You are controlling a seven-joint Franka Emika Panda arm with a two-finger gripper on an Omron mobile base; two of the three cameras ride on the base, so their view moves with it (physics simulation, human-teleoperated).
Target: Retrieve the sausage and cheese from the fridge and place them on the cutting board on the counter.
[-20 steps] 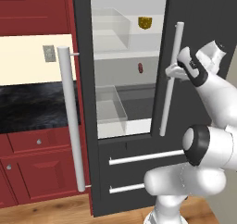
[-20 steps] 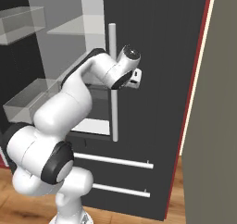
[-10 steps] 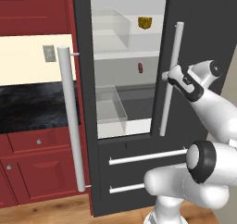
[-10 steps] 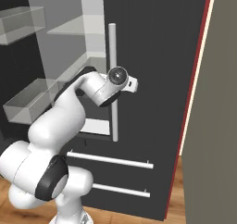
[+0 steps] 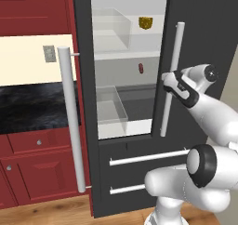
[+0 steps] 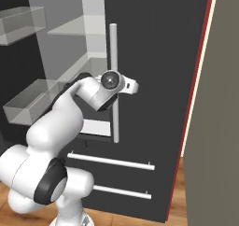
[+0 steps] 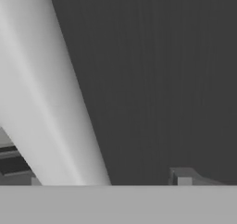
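The fridge (image 5: 200, 29) has its left door (image 5: 83, 56) swung open and its right door closed. On an upper shelf inside sits the yellow cheese (image 5: 145, 23). The small dark sausage (image 5: 141, 69) lies on the shelf below it. My gripper (image 5: 168, 82) (image 6: 116, 96) is at the right door's silver bar handle (image 5: 172, 80) (image 6: 113, 57), about halfway up. In the hand view the pale handle (image 7: 46, 102) runs between my open fingers, with a gap on its right side next to one fingertip (image 7: 183, 177). Nothing is held. The cutting board is out of view.
The black counter (image 5: 32, 108) on red cabinets (image 5: 42, 168) lies left of the fridge. The open door's long handle (image 5: 69, 122) stands in front of it. A clear bin (image 5: 111, 105) sits low inside. Two drawer handles (image 5: 148, 156) cross the fridge's lower front. A tan wall (image 6: 219, 127) is at the right.
My hand has moved left and a little down onto the right door's handle, and the arm has sunk lower. The fingers have narrowed slightly.
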